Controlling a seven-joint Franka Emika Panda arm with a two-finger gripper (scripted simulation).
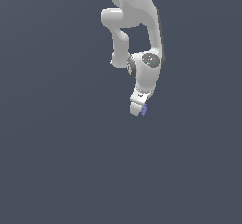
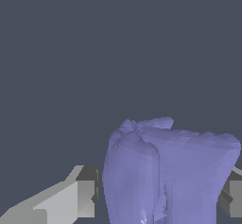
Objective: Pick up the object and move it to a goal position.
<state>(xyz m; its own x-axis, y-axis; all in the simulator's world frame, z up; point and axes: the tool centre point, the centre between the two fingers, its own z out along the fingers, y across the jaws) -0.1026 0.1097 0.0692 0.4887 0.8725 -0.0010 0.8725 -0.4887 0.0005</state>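
Observation:
The object (image 1: 143, 109) is a tiny lavender-blue blocky thing at the tip of my gripper (image 1: 140, 111), seen a little below the middle of the exterior view. In the wrist view the object (image 2: 170, 166) looms large, with ridged, folded faces, and sits between my two grey fingers (image 2: 71, 199). The far finger presses its side; the near finger stands right against it with only a hairline gap. My gripper (image 2: 160, 197) is shut on the object. The object's lower part is cut off by the frame edge.
The white arm (image 1: 142, 29) comes down from the upper edge of the exterior view. Everything around it is a plain dark blue-grey surface (image 1: 56, 161) with no other objects or goal marker in view.

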